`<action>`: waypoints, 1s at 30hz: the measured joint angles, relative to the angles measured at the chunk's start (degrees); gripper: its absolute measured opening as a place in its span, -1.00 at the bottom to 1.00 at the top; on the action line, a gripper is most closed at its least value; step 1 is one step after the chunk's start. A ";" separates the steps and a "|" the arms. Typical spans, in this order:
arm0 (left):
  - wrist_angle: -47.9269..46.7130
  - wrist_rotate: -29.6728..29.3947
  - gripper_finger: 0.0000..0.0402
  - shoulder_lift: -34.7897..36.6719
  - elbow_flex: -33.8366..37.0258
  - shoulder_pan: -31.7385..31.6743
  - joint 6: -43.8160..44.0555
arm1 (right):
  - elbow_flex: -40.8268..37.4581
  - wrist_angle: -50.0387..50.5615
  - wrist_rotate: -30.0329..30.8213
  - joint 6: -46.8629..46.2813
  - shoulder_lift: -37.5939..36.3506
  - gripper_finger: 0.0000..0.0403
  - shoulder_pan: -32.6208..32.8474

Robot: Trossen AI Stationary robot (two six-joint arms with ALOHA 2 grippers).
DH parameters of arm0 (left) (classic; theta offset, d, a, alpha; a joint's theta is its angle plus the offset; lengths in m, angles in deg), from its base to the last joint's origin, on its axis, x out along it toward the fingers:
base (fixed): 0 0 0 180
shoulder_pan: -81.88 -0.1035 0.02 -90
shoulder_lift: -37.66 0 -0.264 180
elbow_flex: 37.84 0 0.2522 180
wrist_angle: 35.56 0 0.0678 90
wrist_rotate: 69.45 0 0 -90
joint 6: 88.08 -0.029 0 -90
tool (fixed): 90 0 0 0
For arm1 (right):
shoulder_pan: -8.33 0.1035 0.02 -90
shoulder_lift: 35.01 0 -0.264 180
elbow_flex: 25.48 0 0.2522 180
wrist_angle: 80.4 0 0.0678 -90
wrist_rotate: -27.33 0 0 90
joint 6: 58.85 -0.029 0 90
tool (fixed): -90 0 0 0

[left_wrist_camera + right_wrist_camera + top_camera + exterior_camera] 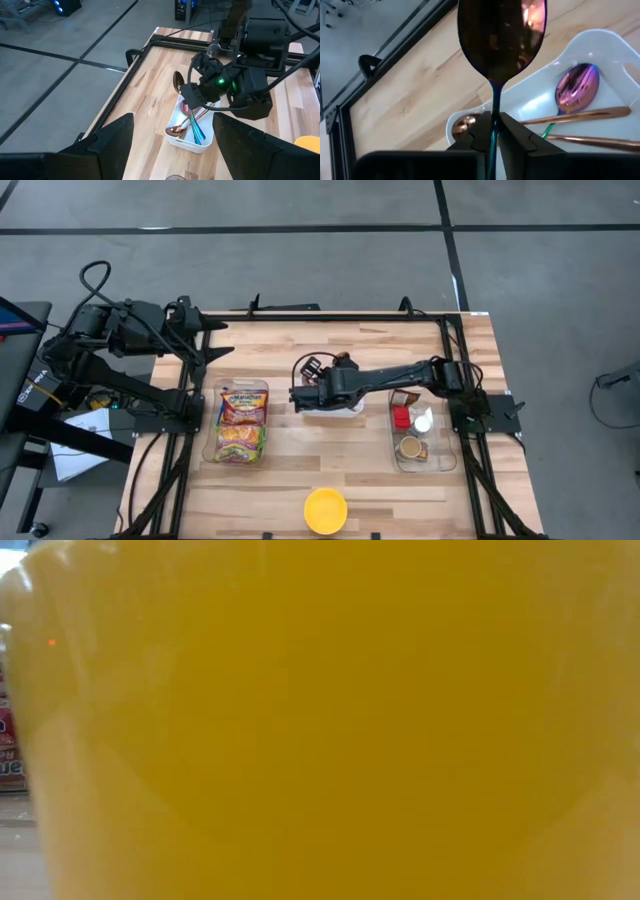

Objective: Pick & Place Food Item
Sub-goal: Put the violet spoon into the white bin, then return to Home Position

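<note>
High view: the right tool is reaching over the white tray mid-table, with bare wood all around.

Left wrist view: the spoon is rising bowl-up above the tray's edge.

Right wrist view: the right tool is clenching the spoon's stem, long axis upright.

The left tool's jaws are partly open.

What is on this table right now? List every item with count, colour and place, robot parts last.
Noodle packets: several, colourful, in a clear bin on the table's left.
Bowl: one, yellow, at the near edge, filling the low view.
Clear bin: one, on the right, holding small containers, one red.
White tray: one, at the centre, holding spoons.
Held spoon: one, iridescent dark, lifted above the tray.
Spoons in tray: at least three, purple, copper and teal.
Right gripper: shut on the held spoon's handle.
Left gripper: open, over the table's back-left corner.
</note>
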 joint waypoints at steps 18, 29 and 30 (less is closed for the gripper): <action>0.00 0.02 0.32 0.02 0.00 0.00 0.02 | 0.00 -0.64 -0.20 0.99 -0.04 -0.39 2.80; -0.02 0.02 0.32 0.02 -0.02 0.00 0.00 | -0.09 -0.20 6.63 2.59 -2.18 -0.18 3.98; -0.02 0.02 0.32 0.02 -0.02 0.00 0.00 | 0.06 -0.28 8.45 3.62 -2.54 -0.17 4.27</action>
